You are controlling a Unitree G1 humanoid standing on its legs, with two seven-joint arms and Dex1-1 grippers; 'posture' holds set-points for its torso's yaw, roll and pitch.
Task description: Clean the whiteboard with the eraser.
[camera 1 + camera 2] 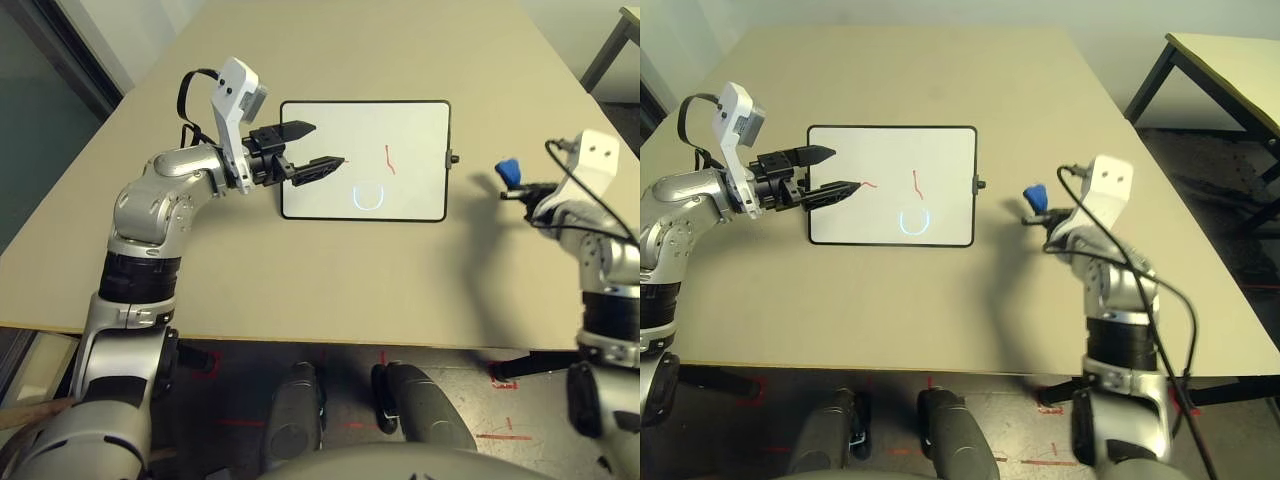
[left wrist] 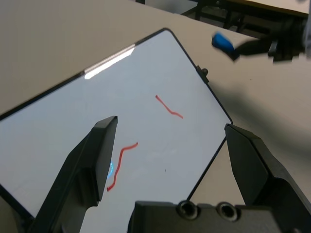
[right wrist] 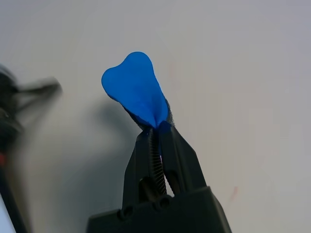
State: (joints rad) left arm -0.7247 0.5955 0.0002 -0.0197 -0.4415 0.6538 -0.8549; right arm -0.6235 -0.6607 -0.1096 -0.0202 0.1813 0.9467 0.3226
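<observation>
Right wrist view: right hand point(image 3: 156, 130) pinching eraser point(image 3: 135, 91); whiteboard point(image 1: 365, 160) elsewhere.

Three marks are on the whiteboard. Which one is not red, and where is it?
The blue arc, a partial circle near the near edge of the whiteboard. The other two are red squiggles: one mid-board, one by the left claw.

— What colours are on the rectangular white board with its thin black frame point(image 1: 365, 160)?

— Two short red squiggles and a faint blue circle on white. The small pinched block point(image 3: 137, 94) is bright blue.

— And the rest?

— Both tools, left point(image 1: 312, 146) and right point(image 3: 154, 133), are black; the arms silver; the smooth flat worktop point(image 1: 330, 270) plain beige, unpatterned.
</observation>
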